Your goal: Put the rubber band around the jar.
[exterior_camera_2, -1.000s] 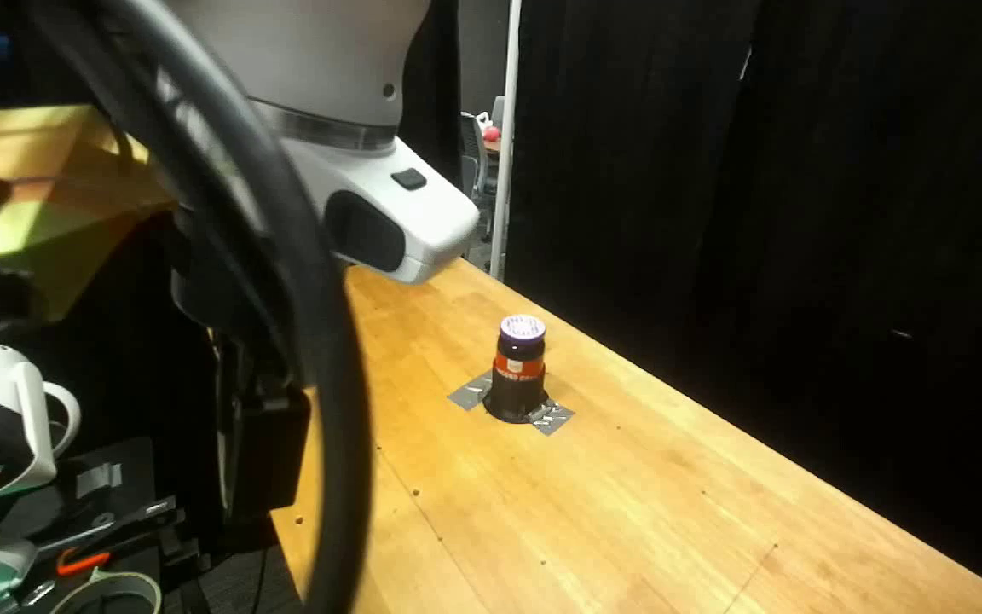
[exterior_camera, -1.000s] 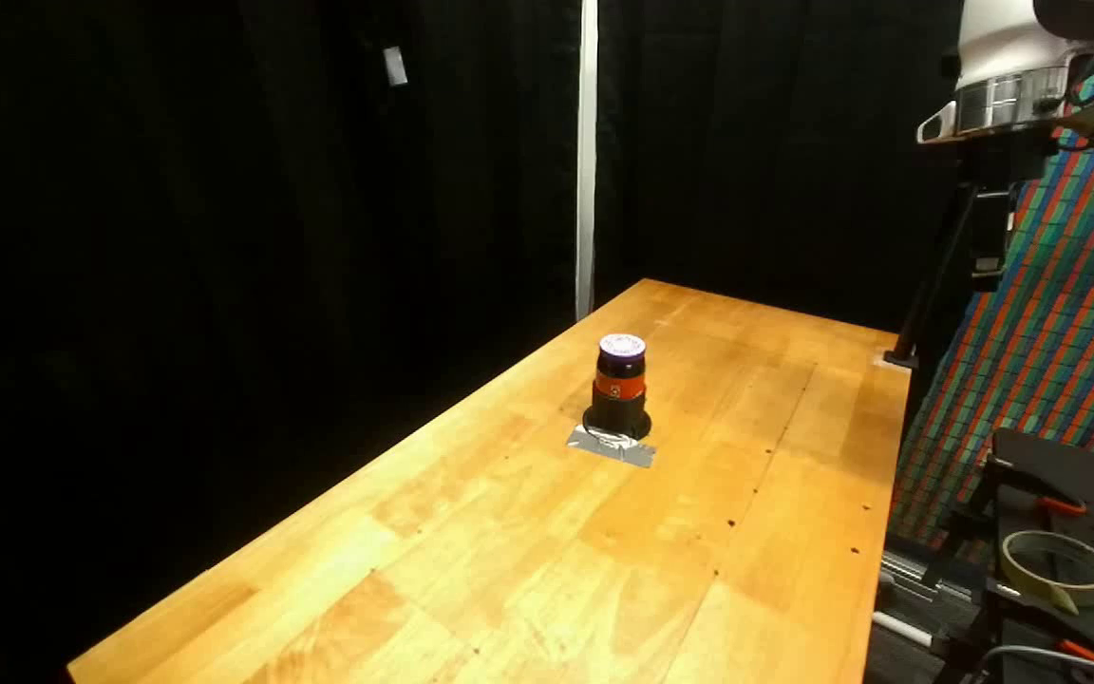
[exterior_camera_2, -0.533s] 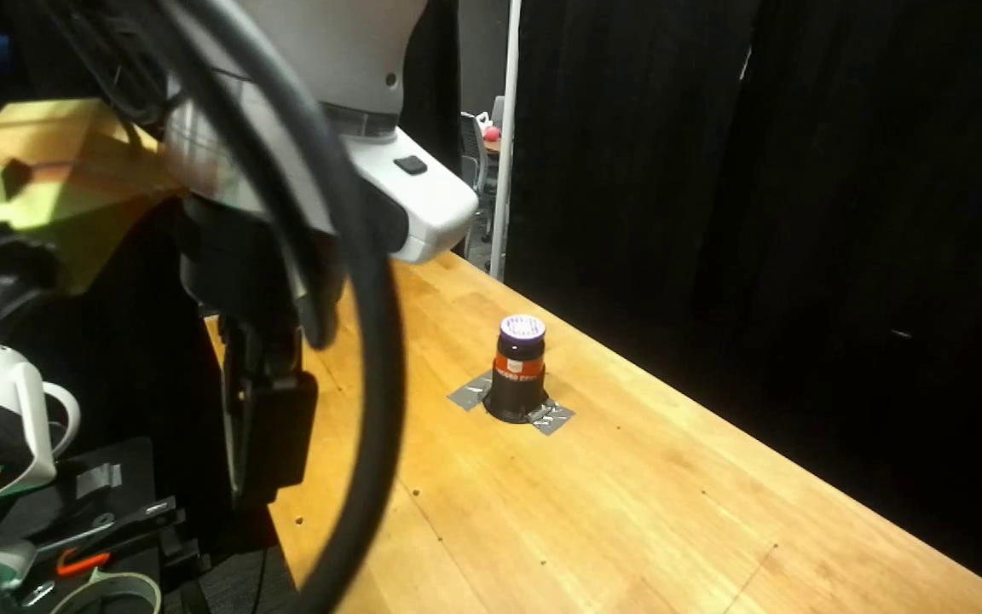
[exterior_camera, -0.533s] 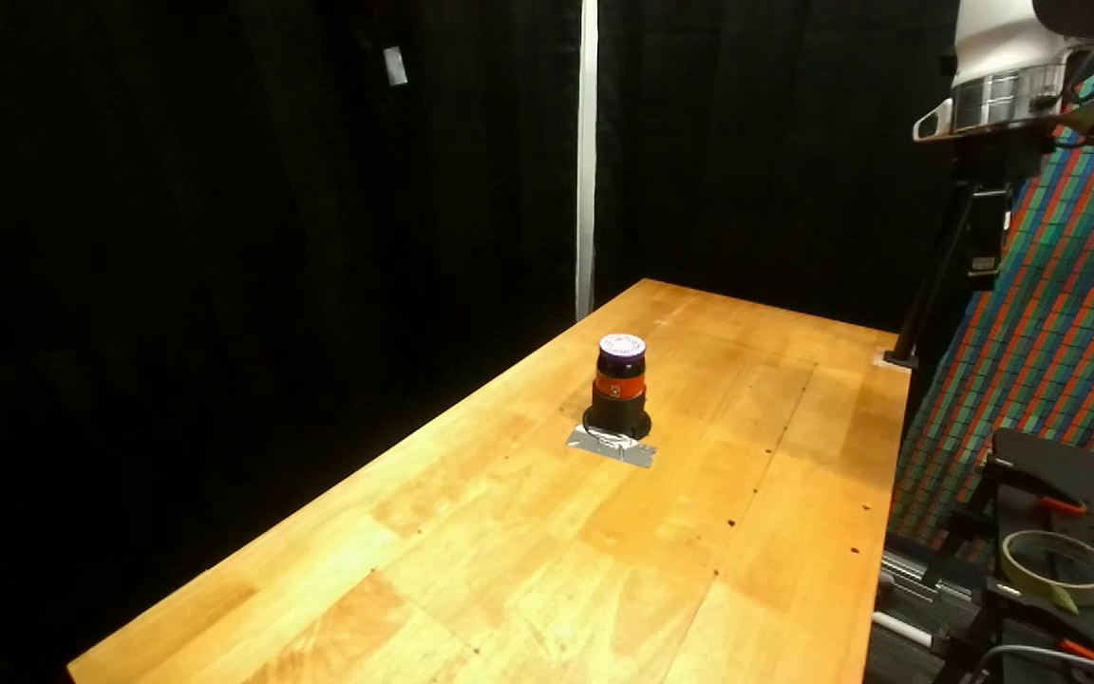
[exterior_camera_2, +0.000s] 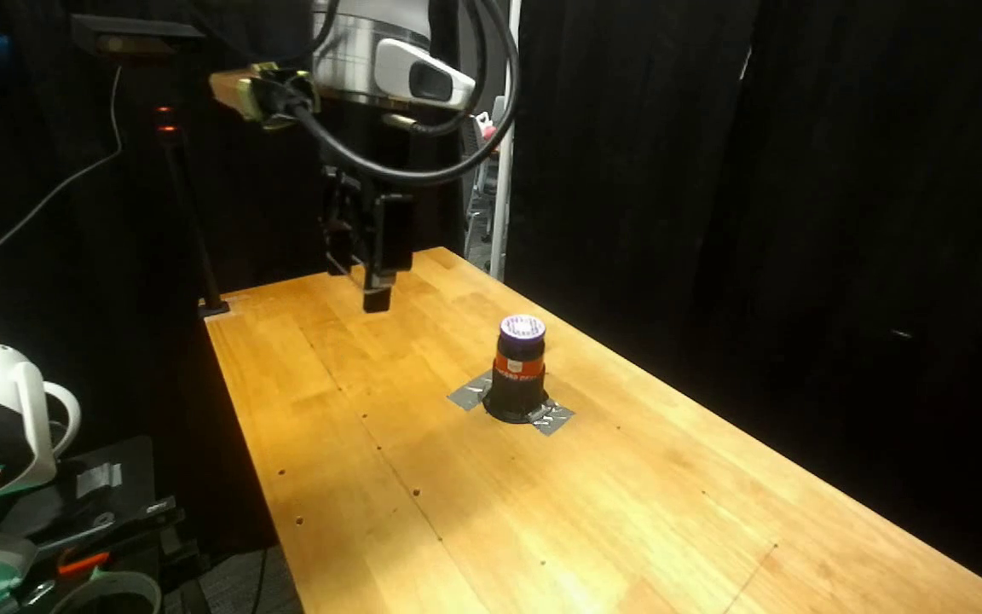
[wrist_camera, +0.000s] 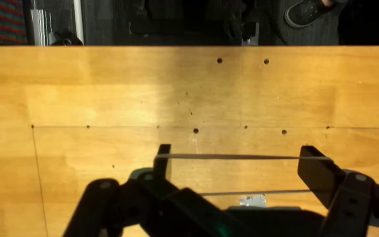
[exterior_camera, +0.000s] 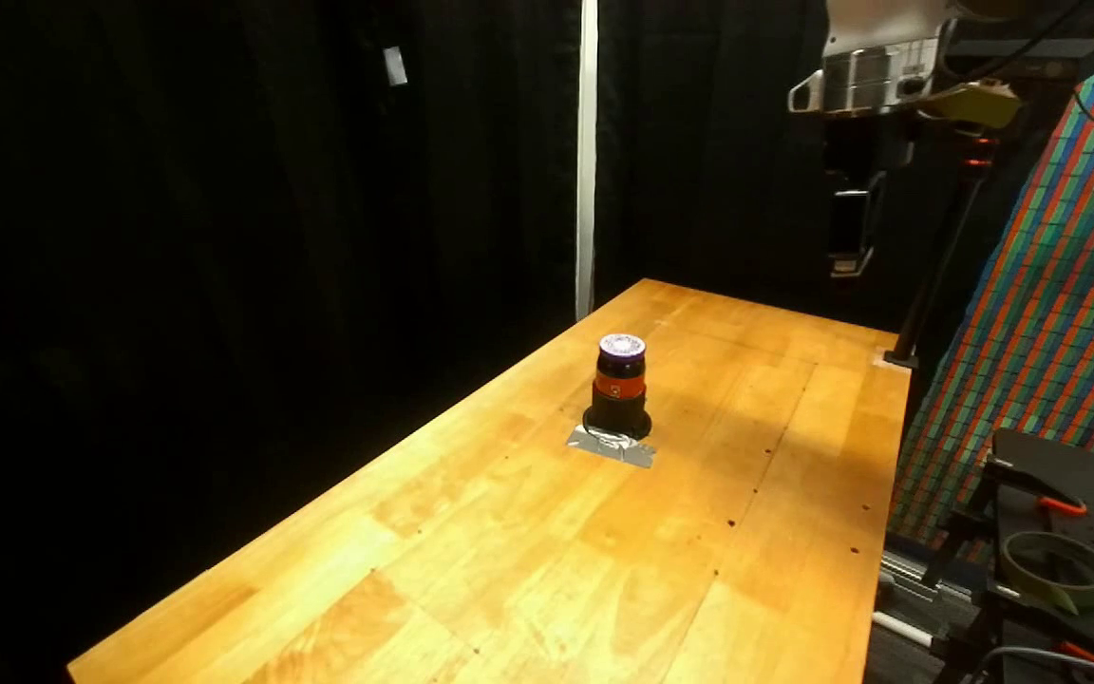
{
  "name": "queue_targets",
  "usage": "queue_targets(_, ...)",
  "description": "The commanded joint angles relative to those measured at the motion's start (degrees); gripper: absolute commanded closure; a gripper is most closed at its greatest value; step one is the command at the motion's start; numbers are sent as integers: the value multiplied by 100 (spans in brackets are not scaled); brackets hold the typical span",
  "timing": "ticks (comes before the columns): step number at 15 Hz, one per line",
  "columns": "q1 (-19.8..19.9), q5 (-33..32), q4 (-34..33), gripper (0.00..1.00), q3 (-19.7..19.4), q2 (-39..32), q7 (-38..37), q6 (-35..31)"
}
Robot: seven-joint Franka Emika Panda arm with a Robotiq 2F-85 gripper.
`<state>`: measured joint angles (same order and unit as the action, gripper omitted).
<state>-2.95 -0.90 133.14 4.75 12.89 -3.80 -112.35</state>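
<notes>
1. A white and silver robot arm (exterior_camera_2: 346, 64) hangs over a long wooden table (exterior_camera_2: 653, 477), its gripper (wrist_camera: 237, 155) pointing down, up in the air above the tabletop
2. Seen close in the wrist view, the gripper's two black fingers (wrist_camera: 319, 177) are spread wide, with wooden tabletop showing between and beyond them
3. A thin greyish rubber band (wrist_camera: 258, 157) is looped around both fingers and drawn straight from one to the other, its two strands crossing the gap nearly parallel
4. In both exterior views the jar (exterior_camera_2: 519, 358) stands upright, nearer the long table edge beside the black curtains (exterior_camera: 272, 332); it has a white-topped purple lid, a dark body and an orange-red label
5. The jar's lower end sits in a dark round base (exterior_camera_2: 510, 401), with strips of silver tape (exterior_camera_2: 467, 392) on the table at its foot
6. Gripper and jar are well apart, the band being up at the fingers
7. Around the table are a white pole (exterior_camera: 587, 171), a multicoloured checked sheet (exterior_camera: 1031, 408) and a roll of tape (exterior_camera: 1086, 596); a dark shoe (wrist_camera: 304, 13) shows in the wrist view
</notes>
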Motion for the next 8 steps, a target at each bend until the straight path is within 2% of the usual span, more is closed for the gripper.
queue_targets(1, -141, -221, -1171, 0, 237, -1286, -411, -564)
queue_targets(4, -245, -422, -1804, 0, 246, -2146, -712, -1369)
queue_targets(8, -368, -684, -2506, 0, 62, -3076, -945, -2014)
